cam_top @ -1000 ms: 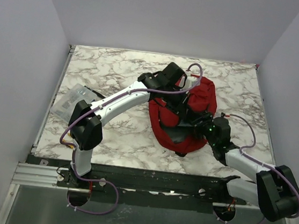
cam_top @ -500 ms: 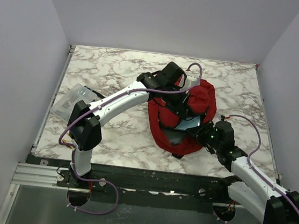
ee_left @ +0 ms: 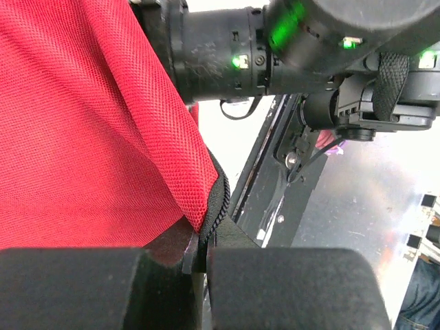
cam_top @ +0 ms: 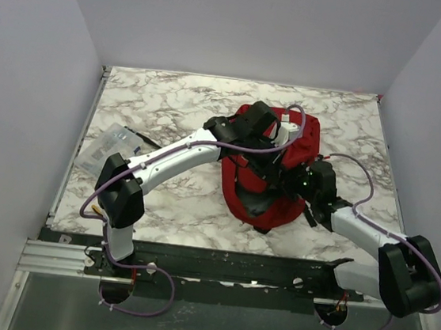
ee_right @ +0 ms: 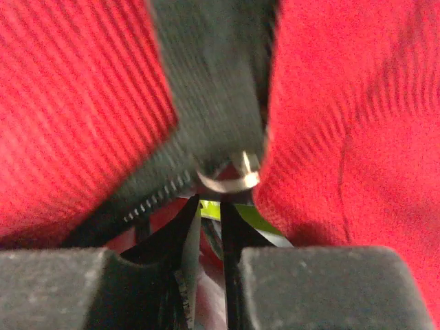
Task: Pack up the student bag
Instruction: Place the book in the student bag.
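The student bag (cam_top: 242,201), dark red with black zipper lines, lies right of the table's middle. My left gripper (cam_top: 275,162) reaches over it from the left. In the left wrist view it (ee_left: 203,251) is shut on the bag's black zipper edge, with red mesh (ee_left: 82,137) rising beside it. My right gripper (cam_top: 295,180) is at the bag's right side, close to the left one. In the right wrist view its jaws (ee_right: 210,206) stand almost together with a thin slit between. A metal zipper slider (ee_right: 227,177) sits right at the tips; whether they grip it is unclear.
A clear plastic packet (cam_top: 107,148) lies at the marble table's (cam_top: 172,96) left edge with a dark item beside it. Grey walls close in the table on three sides. The right arm's black wrist (ee_left: 289,41) is close to the left gripper.
My right gripper has stayed at the bag's right side, and its jaws have narrowed a lot. The left gripper shifted slightly toward me, still holding the bag's edge.
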